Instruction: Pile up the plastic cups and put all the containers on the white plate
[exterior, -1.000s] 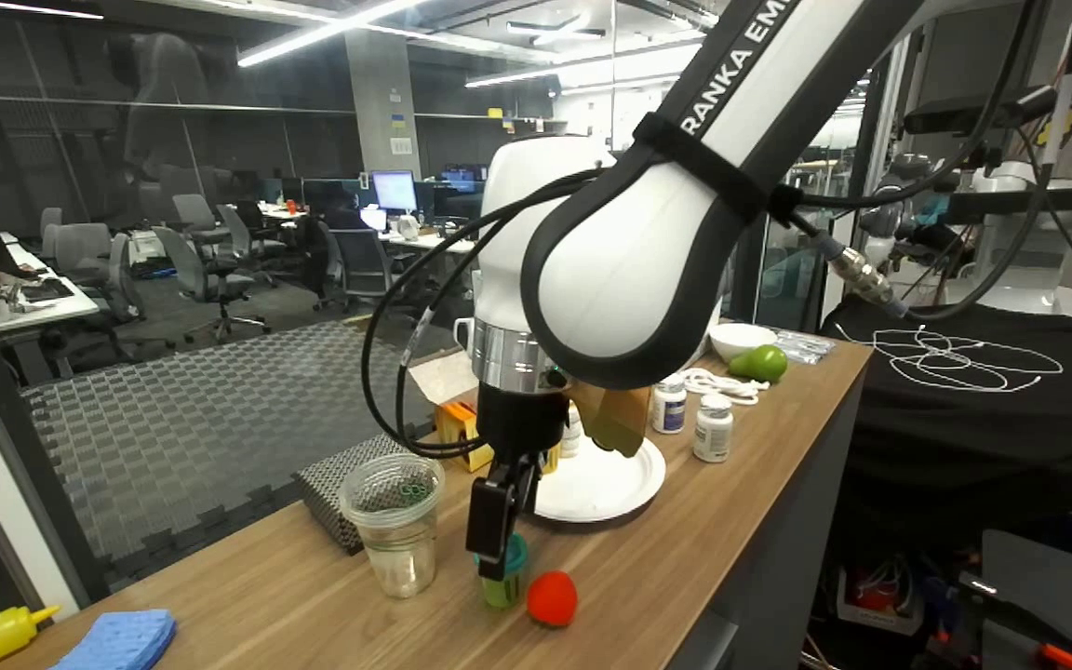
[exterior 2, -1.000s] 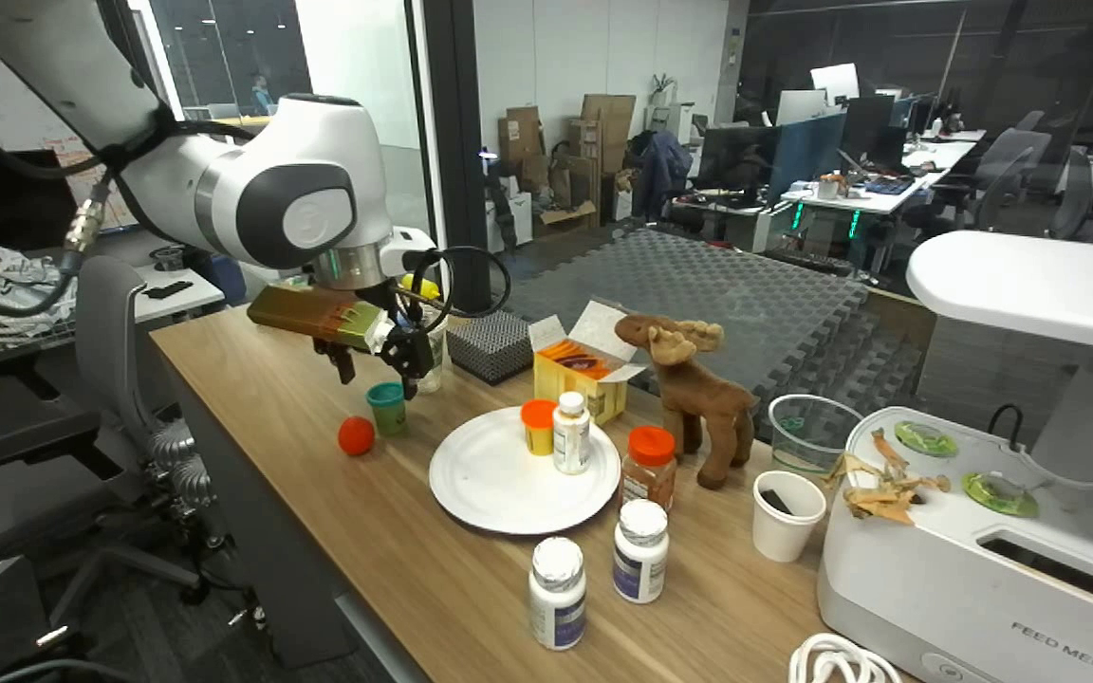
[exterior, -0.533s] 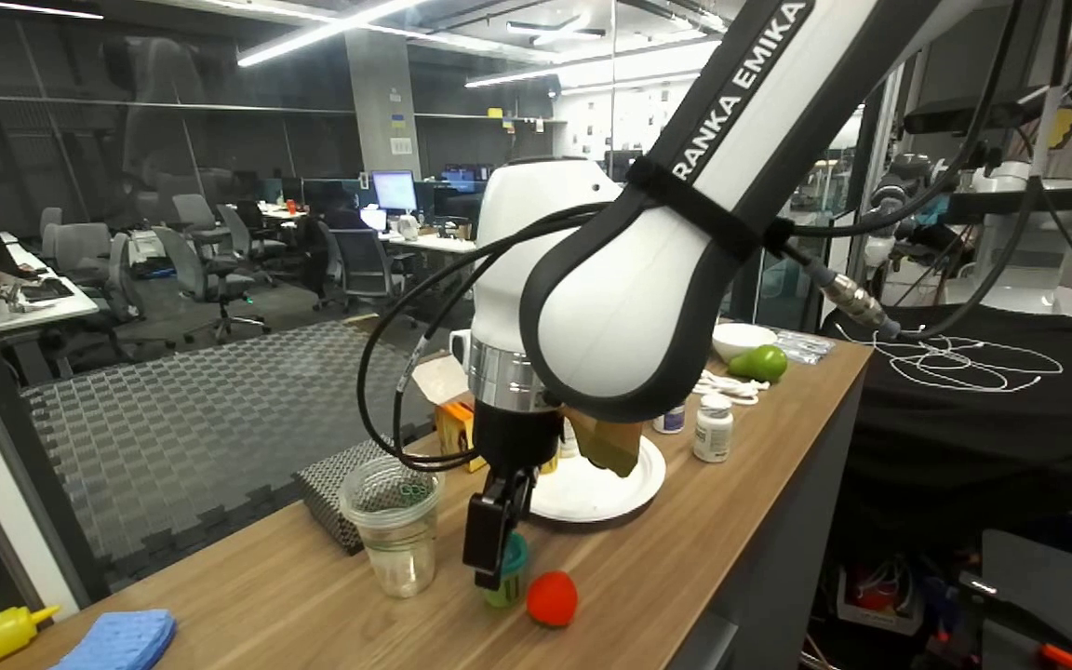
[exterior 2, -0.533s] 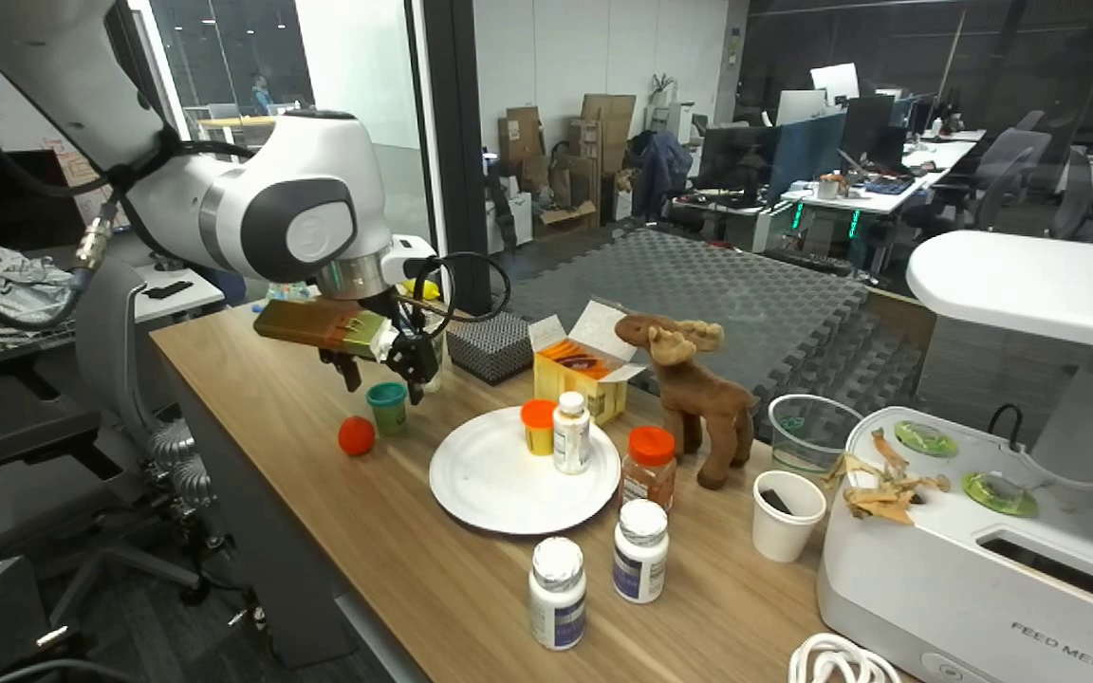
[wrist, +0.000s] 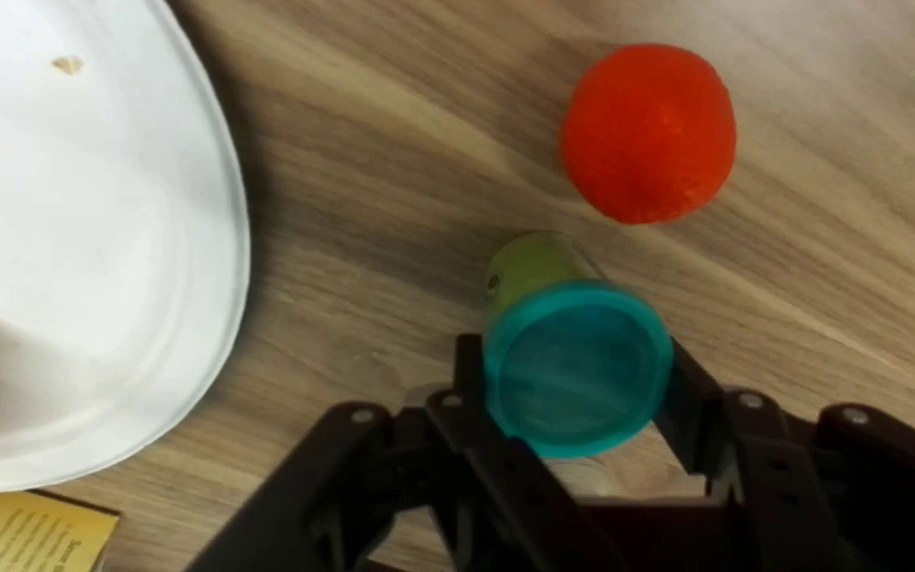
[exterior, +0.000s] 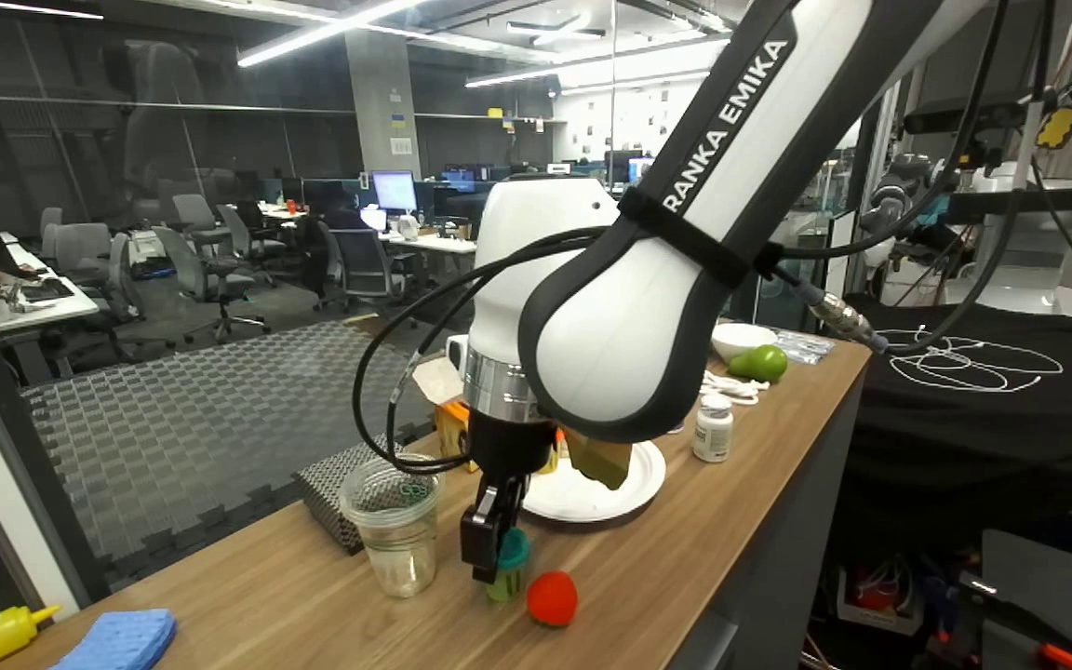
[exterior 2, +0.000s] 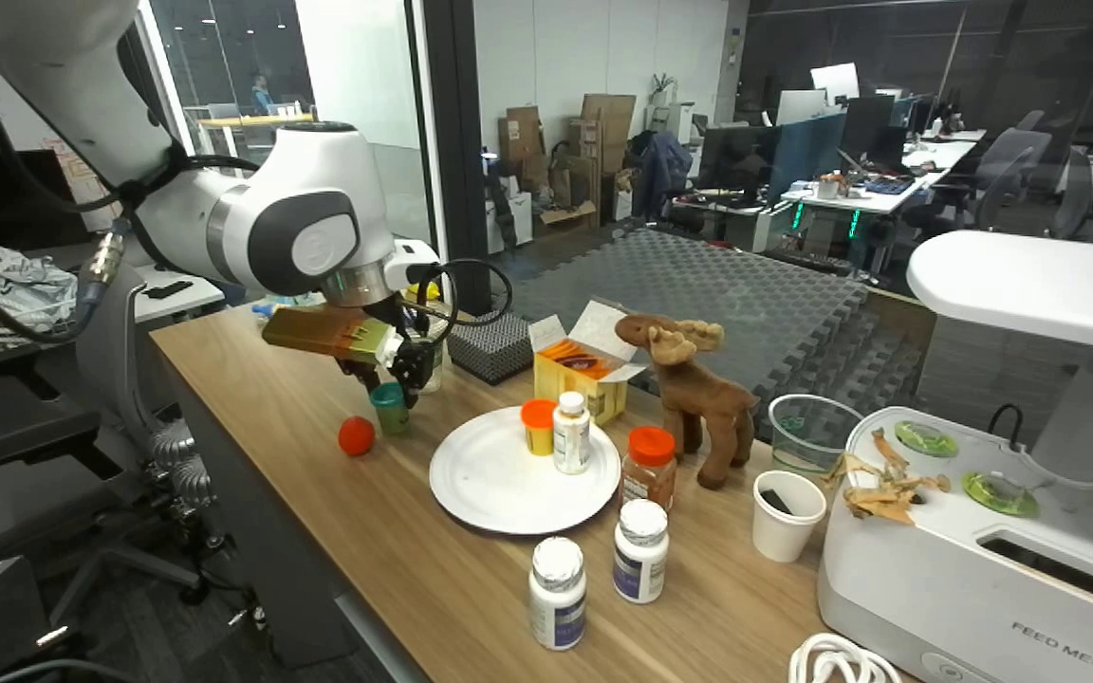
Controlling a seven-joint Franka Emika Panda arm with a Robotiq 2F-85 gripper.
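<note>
- Tub [wrist: 573, 342] with a teal lid stands on the wooden table [exterior: 629, 568], apart from the white plate [wrist: 92, 238], which lies at about nine o'clock from it in the wrist view.
- Gripper [wrist: 575, 373] grasps the tub: its fingers [wrist: 469, 373] bear on the lid from nine and three o'clock, though how far down the wall they reach is hidden.
- It should be light, I think, so a moderate squeeze ought to do.
- Lid and wall look like smooth, fairly stiff plastic; it is probably not fragile, but a loose pinch could let it slide or swing.
- The better hold, I judge, is straight across the middle, catching the body under the lid's rim; pinched by the lid alone, the tub might drop out of it.
- A red ball [wrist: 648, 133] sits near, between twelve and one o'clock from the tub in the wrist view, so a straight lift first seems wise.
- On the plate, a yellow pot [exterior 2: 539, 432] with an orange lid stands toward twelve o'clock in an exterior view; toward eight o'clock seems a good spot to set the tub.
- Just beside the plate at three o'clock there, a jar [exterior 2: 648, 467] looks smooth and perhaps heavier; grip its waist.
- A clear cup [exterior: 394, 526], between nine and ten o'clock from the tub in an exterior view, looks thin-walled and easily dented.
</note>
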